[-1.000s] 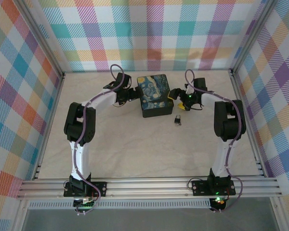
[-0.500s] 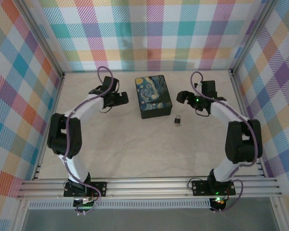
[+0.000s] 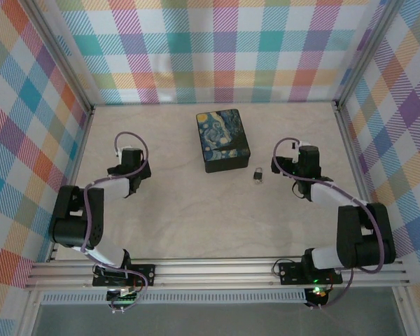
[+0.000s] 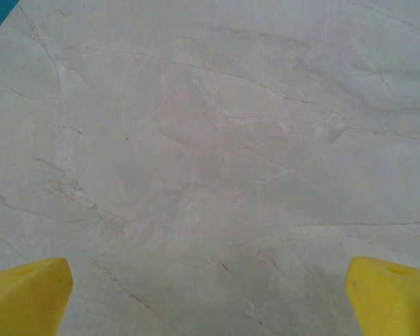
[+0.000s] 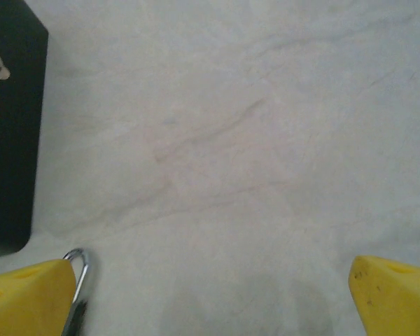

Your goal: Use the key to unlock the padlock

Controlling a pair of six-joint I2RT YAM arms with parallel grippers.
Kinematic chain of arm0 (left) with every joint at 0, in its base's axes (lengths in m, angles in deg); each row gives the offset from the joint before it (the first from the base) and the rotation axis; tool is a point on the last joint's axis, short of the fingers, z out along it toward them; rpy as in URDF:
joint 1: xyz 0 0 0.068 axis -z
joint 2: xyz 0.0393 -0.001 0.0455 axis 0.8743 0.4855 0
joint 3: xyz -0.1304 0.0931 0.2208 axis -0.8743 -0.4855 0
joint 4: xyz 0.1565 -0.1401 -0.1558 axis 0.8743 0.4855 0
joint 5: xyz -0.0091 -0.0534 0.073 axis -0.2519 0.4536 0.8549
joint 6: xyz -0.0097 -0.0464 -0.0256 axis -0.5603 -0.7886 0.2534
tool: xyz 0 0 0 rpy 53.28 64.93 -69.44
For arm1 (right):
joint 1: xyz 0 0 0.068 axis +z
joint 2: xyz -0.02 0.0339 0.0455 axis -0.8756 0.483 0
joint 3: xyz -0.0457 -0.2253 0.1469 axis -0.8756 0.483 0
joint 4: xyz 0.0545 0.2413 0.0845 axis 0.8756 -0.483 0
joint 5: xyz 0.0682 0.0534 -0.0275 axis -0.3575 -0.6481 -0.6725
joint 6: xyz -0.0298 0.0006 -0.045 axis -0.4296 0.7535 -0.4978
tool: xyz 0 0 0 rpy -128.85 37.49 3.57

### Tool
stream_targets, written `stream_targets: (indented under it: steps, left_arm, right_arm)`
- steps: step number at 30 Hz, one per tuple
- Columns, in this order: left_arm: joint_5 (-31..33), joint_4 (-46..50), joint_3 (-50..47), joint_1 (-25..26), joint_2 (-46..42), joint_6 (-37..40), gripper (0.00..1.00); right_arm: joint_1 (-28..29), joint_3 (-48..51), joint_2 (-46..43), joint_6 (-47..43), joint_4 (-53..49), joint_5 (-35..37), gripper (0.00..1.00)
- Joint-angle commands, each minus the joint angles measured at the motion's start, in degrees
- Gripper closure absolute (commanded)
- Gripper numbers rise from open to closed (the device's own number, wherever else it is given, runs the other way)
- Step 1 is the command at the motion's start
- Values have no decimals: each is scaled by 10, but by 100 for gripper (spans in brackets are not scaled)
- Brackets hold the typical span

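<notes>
Top external view: the padlock [image 3: 257, 174] is seen lying on the table [image 3: 196, 210], just right of the lower right corner of the box [image 3: 222, 138] and a little right of frame centre. In the right wrist view, the right gripper [image 5: 210, 297] is held spread wide above the pale surface; a curved metal loop [image 5: 79, 280] is seen just beside its lower-left fingertip, and the box's dark side at upper left. In the left wrist view, the left gripper [image 4: 210, 297] is likewise spread wide above the table.
</notes>
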Motion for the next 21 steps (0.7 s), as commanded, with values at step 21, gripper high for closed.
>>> stream_targets:
  steps: [21]
  left_arm:
    - [-158, -353, -151, -7, -9, 82, 0]
  right_arm:
    - [-51, 125, 78, -55, 355, -57, 0]
